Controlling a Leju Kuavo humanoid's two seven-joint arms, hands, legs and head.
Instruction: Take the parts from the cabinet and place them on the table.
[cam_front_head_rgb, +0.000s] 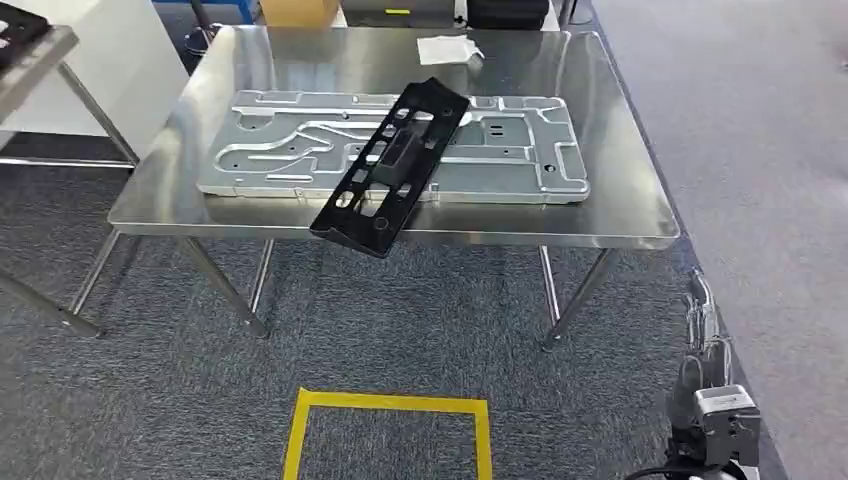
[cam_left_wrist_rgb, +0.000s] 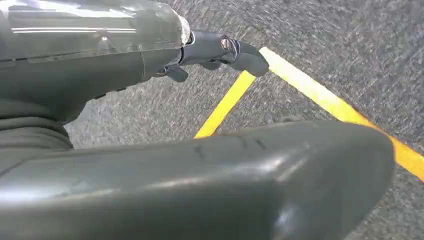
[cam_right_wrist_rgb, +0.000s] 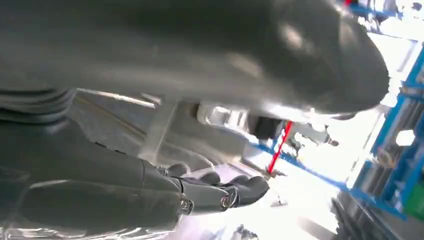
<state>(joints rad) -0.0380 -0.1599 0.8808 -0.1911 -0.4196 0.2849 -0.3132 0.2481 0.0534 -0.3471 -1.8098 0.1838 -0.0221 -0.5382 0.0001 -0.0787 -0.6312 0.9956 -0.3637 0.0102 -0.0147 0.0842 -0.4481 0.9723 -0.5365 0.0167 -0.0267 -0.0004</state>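
A long black bracket full of cut-outs lies slantwise over a large silver stamped plate on the steel table. The bracket's near end juts past the table's front edge. My left hand hangs above the grey carpet, its fingers stretched out with nothing in them and its thumb wide apart. My right hand is likewise empty, with its fingers straight and its thumb away from them. My right arm is raised, its hand pointing forward and up, nearer to me than the table's right front leg.
A white sheet lies at the table's far edge. On the carpet in front of the table is a yellow tape square. A second table's corner stands at the far left. Blue racks appear in the right wrist view.
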